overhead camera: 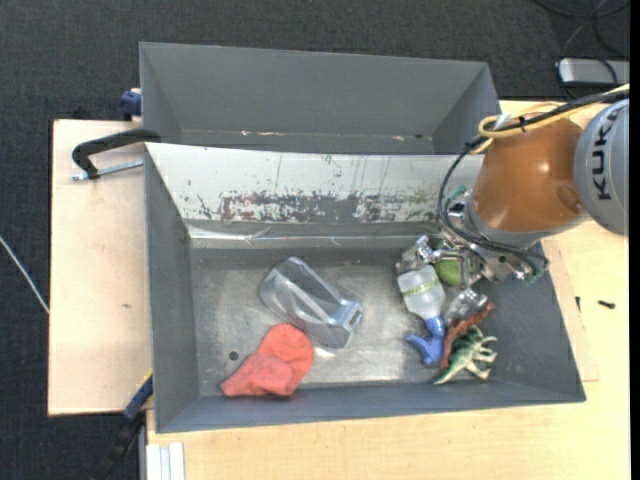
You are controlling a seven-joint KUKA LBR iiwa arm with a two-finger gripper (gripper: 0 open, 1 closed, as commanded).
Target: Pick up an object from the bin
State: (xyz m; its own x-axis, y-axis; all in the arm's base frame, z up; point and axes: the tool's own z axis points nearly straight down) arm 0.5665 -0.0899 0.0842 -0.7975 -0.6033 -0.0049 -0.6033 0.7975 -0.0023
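My gripper (456,250) hangs low at the bin's right side, directly over a small heap of things. Just under it lie a green ball (447,271) and a small clear bottle (420,290) with a pale body. In front of these are a blue plastic piece (428,343), a reddish-brown toy figure (470,320) and a green toy dinosaur (468,358) near the front right corner. The gripper's lower end is mixed in with the heap, and nothing can be made out as held.
A red soft lump (270,363) lies at the front left of the bin floor. A clear plastic object (310,300) rests in the middle. The orange cover on the arm hides part of the bin's right wall.
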